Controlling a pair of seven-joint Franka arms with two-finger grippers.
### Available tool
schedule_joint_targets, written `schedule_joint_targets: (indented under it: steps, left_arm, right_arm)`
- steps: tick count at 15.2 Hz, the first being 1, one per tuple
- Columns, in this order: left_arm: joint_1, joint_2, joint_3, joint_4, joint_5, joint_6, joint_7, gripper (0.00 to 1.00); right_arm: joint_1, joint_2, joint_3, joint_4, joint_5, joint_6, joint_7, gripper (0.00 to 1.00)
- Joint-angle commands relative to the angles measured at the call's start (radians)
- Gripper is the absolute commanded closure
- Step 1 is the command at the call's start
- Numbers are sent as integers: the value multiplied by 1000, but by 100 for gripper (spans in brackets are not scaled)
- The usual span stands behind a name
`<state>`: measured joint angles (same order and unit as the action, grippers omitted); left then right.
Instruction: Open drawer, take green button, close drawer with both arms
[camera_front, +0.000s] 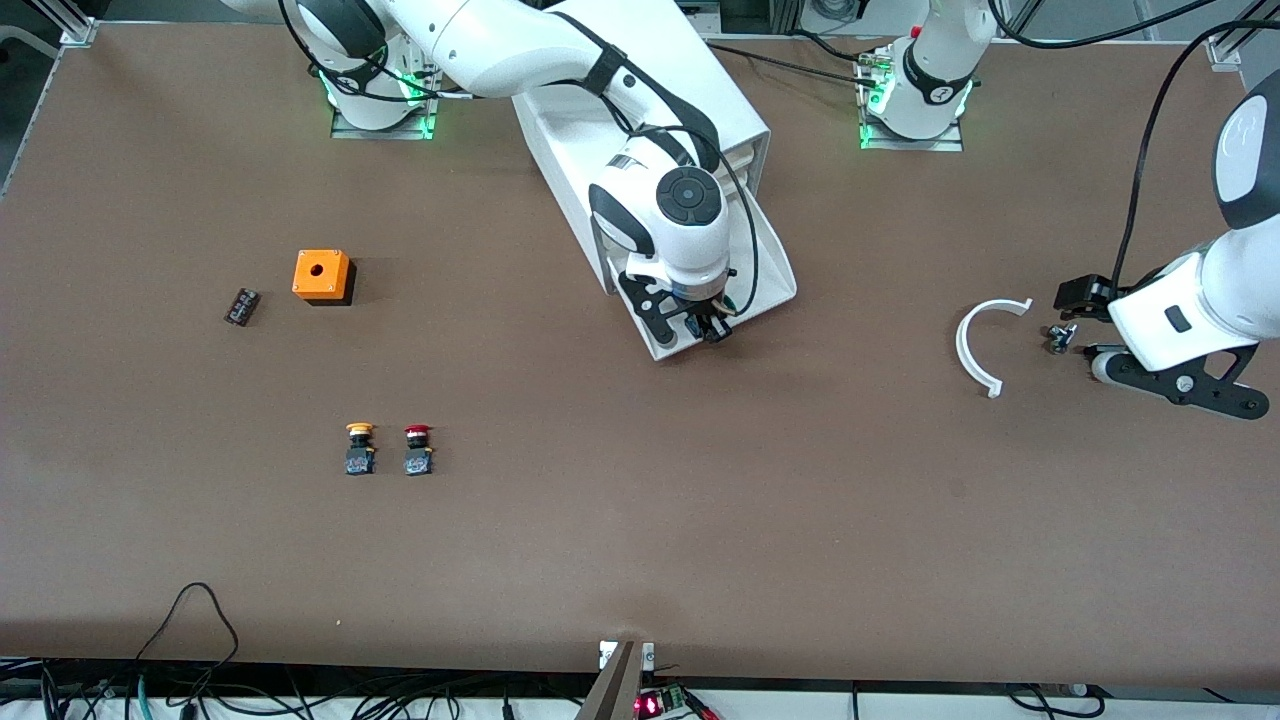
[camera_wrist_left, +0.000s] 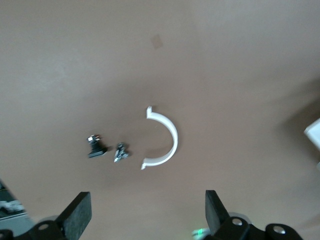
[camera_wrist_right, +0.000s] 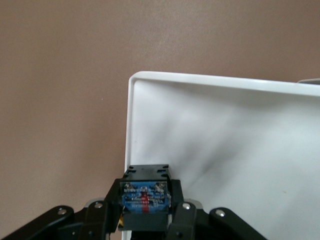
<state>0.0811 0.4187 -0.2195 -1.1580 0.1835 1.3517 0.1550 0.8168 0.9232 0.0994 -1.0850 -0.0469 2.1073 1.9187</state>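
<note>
One step is done, the drawer (camera_front: 770, 280) being out: right gripper (camera_front: 708, 326) is pinching what looks like the button (camera_wrist_right: 145, 197) over its front corner, so next is a straight lift, while the left gripper (camera_wrist_left: 145, 217), spread, waits near a white clamp (camera_wrist_left: 162, 137).

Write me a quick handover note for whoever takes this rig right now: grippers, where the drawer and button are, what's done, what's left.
Right gripper: shut on the button, over the open drawer near its front end.
Left gripper: open, waiting over the table at the left arm's end, near a white curved clip and small metal parts.
Drawer: pulled out of the white cabinet.
Done: drawer opened, button gripped.
Left: lift the button out, set it down, close the drawer with both arms.
Also on the table: yellow-capped button, red-capped button, orange box.
</note>
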Motion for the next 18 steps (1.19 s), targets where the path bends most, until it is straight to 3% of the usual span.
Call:
schedule_joint_targets:
  steps: [1, 8, 11, 18]
  left_arm:
    - [16, 9, 6, -28, -135, 104, -173, 0]
    - [-7, 8, -3, -156, -147, 300, -369, 0]
    - [-40, 5, -3, -271, -147, 475, -527, 0]
    - [-236, 18, 0, -538, -128, 843, -983, 0]
  right_arm:
    - [-8, -27, -6, 28, -16, -65, -29, 100]
    - [-140, -132, 31, 30, 18, -176, -286, 100]
    - [-203, -170, 31, 30, 62, -219, -474, 100]
    - [-320, -204, 29, 28, 68, -288, -933, 100]
